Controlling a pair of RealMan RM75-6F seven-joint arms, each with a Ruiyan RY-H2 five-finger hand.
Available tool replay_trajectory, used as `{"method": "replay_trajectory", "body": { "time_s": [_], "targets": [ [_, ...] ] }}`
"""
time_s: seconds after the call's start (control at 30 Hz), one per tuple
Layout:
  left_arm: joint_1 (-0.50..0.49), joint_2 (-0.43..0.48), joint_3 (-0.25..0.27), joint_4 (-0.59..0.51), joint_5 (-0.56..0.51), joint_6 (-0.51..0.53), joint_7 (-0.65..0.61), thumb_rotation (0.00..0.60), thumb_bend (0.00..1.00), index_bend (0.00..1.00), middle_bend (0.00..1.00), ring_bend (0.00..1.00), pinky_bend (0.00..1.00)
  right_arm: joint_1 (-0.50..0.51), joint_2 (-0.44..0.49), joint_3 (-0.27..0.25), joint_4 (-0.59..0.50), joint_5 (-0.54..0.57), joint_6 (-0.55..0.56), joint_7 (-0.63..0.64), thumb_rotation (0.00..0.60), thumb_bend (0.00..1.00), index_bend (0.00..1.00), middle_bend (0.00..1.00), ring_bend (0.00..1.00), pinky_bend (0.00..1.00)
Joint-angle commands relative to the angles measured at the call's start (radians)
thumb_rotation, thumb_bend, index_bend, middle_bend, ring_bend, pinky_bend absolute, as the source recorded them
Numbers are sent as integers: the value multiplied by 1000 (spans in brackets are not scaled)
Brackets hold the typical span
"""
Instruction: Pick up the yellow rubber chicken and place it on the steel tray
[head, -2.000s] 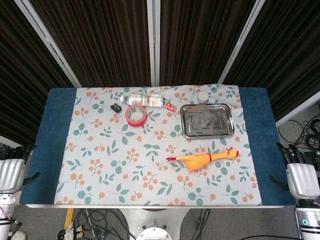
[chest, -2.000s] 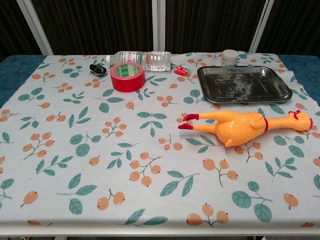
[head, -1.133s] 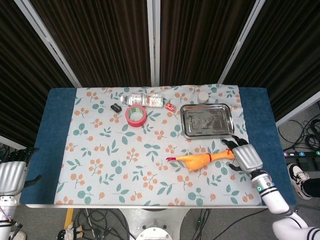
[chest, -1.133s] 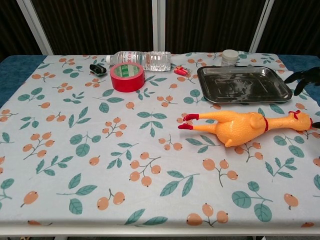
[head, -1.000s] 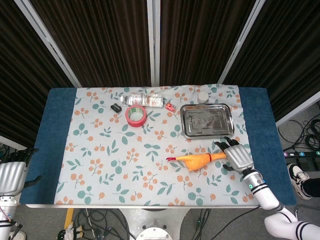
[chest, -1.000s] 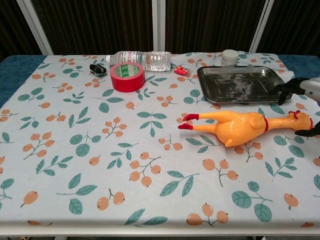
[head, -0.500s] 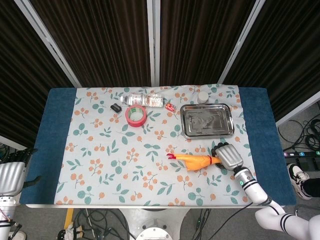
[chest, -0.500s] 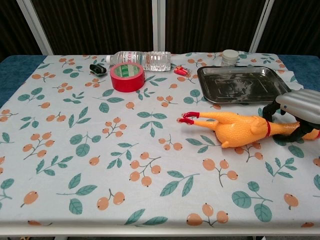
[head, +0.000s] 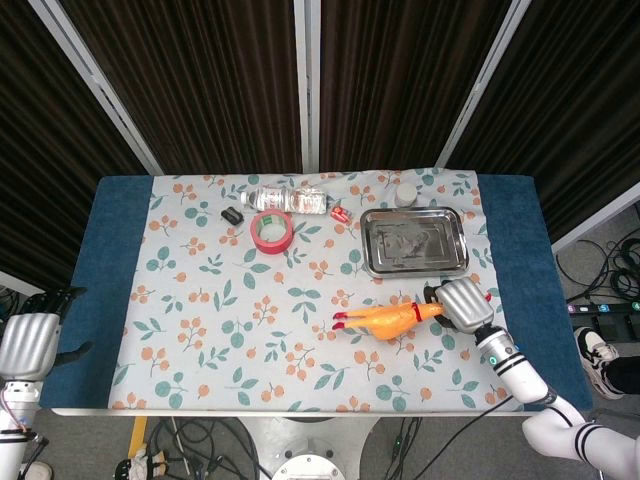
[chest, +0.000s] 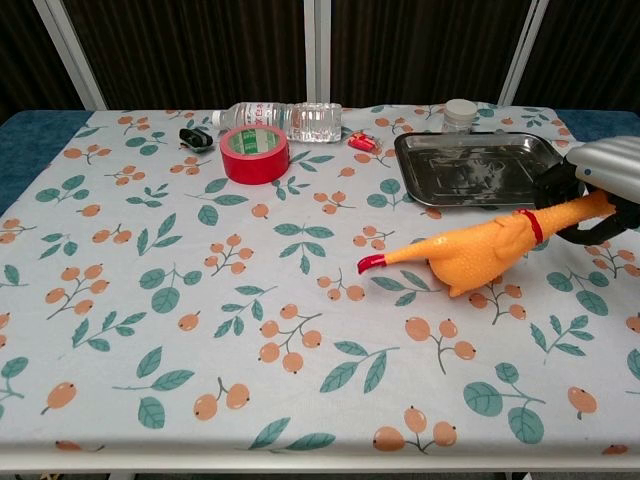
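The yellow rubber chicken (head: 391, 319) (chest: 480, 249) has red feet and a red neck band. My right hand (head: 458, 303) (chest: 601, 180) grips it by the neck and head, which its fingers hide. The head end is raised and the chicken tilts, with its feet (chest: 370, 264) low near the cloth. The steel tray (head: 414, 241) (chest: 487, 169) lies empty just beyond the chicken at the back right. My left hand (head: 29, 341) hangs off the table's front left corner, holding nothing, fingers apart; the chest view does not show it.
A red tape roll (head: 271, 231) (chest: 254, 153), a lying plastic bottle (head: 288, 199) (chest: 283, 120), a small black object (head: 233, 215) and a small red object (head: 340, 212) sit along the back. A white lidded jar (head: 405, 194) (chest: 459, 114) stands behind the tray.
My right hand came in from the table's right side, closed on the chicken's neck and lifted the head end, so the chicken now tilts. The left hand barely moved.
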Motion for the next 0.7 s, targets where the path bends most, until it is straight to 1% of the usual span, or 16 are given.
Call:
{"method": "replay_trajectory", "body": {
  "time_s": [0.03, 0.17, 0.27, 0.33, 0.47, 0.57, 0.7],
  "targets": [
    [-45, 17, -17, -8, 27, -39, -43, 600, 11, 269, 321, 248, 251, 20, 40, 10, -49, -31, 34, 16, 600, 679, 931, 738, 661, 828],
    [-105, 29, -45, -19, 53, -82, -105, 600, 11, 268, 321, 248, 294, 53, 93, 32, -142, -24, 14, 28, 600, 677, 944, 749, 679, 870],
    [-158, 17, -80, -21, 43, -127, -185, 600, 11, 269, 322, 248, 304, 90, 131, 67, -226, 6, -28, 25, 600, 676, 944, 749, 678, 880],
    [-198, 12, -104, -25, 19, -175, -225, 600, 11, 269, 321, 248, 304, 121, 151, 100, -285, 35, -61, 4, 600, 675, 944, 749, 678, 881],
    [-267, -2, -156, -51, -42, -249, -253, 600, 10, 268, 321, 248, 306, 185, 165, 162, -373, 105, -132, -86, 600, 680, 943, 749, 678, 881],
    [-320, 3, -193, -94, -108, -332, -294, 600, 7, 264, 321, 248, 306, 242, 156, 211, -422, 184, -195, -165, 600, 682, 943, 749, 678, 881],
    [-382, 33, -236, -167, -210, -456, -360, 600, 0, 250, 316, 248, 306, 330, 123, 278, -454, 336, -271, -282, 600, 682, 942, 749, 678, 881]
  ]
}}
